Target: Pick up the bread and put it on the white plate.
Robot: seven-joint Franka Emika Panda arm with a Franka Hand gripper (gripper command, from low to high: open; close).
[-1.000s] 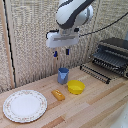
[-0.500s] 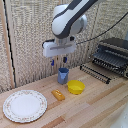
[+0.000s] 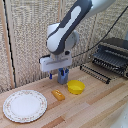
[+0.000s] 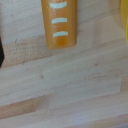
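Pale wooden planks make up the tabletop (image 3: 95, 107), and a woven, straw-coloured screen stands behind it. On the exterior view's left lies the white dish (image 3: 25, 105), a wide flat plate with a faint brownish pattern around its rim and nothing on it. The loaf (image 3: 58, 94) rests on the bare wood between the dish and a small yellow bowl (image 3: 76, 87), just beside the bowl and a little apart from the plate's edge; it lies at a slant, one end pointing toward the plate.

The bulky white arm reaches down from the upper right of the exterior view, and its gripper (image 3: 56, 76) hangs above the table behind the loaf, clear of it and of the bowl. Two short blue-tipped fingers (image 3: 50, 76) point downward with a visible gap between them, so the claw looks spread and is holding nothing (the picture is soft, so the width of the gap is hard to judge).

In the wrist view the loaf (image 4: 62, 23) shows as an orange-yellow bar with pale score marks across its crust, lying on the wood grain; a sliver of the yellow bowl (image 4: 125, 22) sits at the picture's edge.

A dark wire rack (image 3: 114, 59) stands on the exterior view's right, well apart from the loaf.
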